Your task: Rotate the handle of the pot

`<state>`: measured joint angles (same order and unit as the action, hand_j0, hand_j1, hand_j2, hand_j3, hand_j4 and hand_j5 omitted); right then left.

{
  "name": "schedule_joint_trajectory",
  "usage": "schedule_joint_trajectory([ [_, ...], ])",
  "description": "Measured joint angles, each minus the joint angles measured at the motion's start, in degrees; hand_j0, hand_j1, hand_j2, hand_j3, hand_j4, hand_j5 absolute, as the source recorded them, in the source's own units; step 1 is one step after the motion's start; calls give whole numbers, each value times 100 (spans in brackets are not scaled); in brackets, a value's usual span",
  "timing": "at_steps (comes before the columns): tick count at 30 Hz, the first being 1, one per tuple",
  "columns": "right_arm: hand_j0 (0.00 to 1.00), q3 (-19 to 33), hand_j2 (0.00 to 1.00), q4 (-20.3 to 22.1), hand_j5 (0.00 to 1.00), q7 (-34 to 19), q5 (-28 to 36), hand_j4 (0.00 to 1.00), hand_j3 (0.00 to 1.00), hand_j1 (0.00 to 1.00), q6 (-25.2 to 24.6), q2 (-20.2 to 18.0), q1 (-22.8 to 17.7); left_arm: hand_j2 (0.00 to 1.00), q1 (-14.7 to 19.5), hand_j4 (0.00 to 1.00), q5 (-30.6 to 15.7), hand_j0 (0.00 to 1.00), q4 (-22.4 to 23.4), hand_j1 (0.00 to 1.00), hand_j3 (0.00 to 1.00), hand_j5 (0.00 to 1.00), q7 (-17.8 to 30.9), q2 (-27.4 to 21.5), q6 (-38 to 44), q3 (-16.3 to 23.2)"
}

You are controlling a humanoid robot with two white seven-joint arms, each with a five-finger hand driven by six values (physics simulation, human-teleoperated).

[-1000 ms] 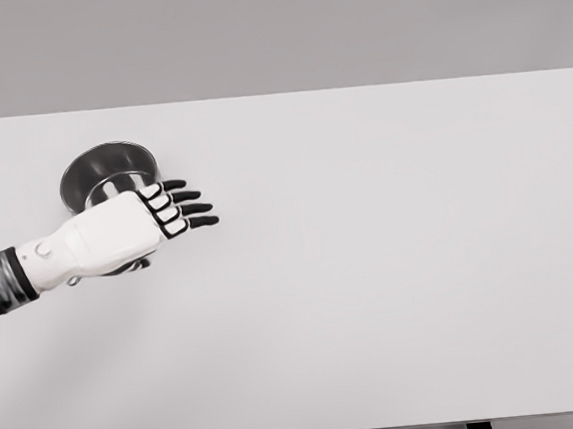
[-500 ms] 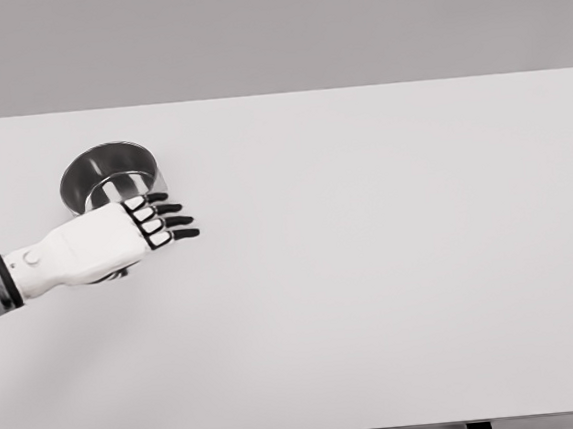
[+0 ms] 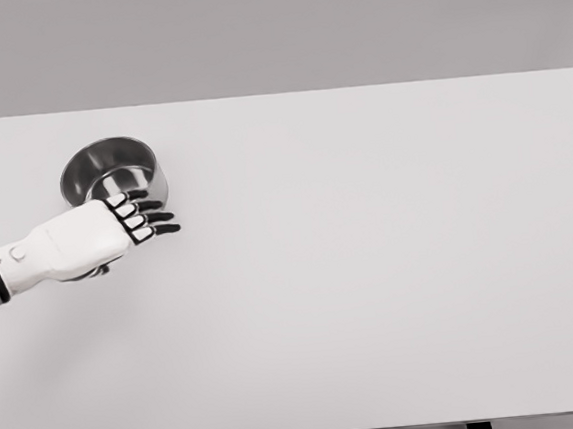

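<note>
A wide white table (image 3: 371, 267) fills nearly the whole frame, seen from above & slightly in front; a plain grey wall runs across the top strip. Two dark table legs show at the bottom edge, one lower left, one lower right.

Left arm enters from the left edge at mid-height, w/ a dark cuff at the wrist, then a white forearm shell angling up & to the right. The left hand (image 3: 93, 236) sits in the left third of the frame, back of the hand up. Its fingers (image 3: 149, 217) are black w/ white knuckle plates, stretched out straight to the right, lying side by side & slightly fanned, gripping nothing. The thumb is tucked under the palm & mostly hidden.

A small steel pot (image 3: 112, 172) stands upright on the table in the upper left of the frame, open top showing a shiny, dark interior. The hand overlaps the pot's near lower rim in the pic; can't tell if they touch. The pot handle isn't visible, prob. hidden behind the hand.
</note>
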<state>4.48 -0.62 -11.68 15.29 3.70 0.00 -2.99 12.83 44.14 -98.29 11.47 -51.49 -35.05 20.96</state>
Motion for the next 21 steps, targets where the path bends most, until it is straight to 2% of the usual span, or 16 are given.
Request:
schedule_joint_trajectory([
  [21, 100, 0, 100, 0, 100, 0, 0, 100, 100, 100, 2, 0, 9, 100, 53, 100, -47, 100, 139, 100, 100, 100, -7, -251, 0, -99],
])
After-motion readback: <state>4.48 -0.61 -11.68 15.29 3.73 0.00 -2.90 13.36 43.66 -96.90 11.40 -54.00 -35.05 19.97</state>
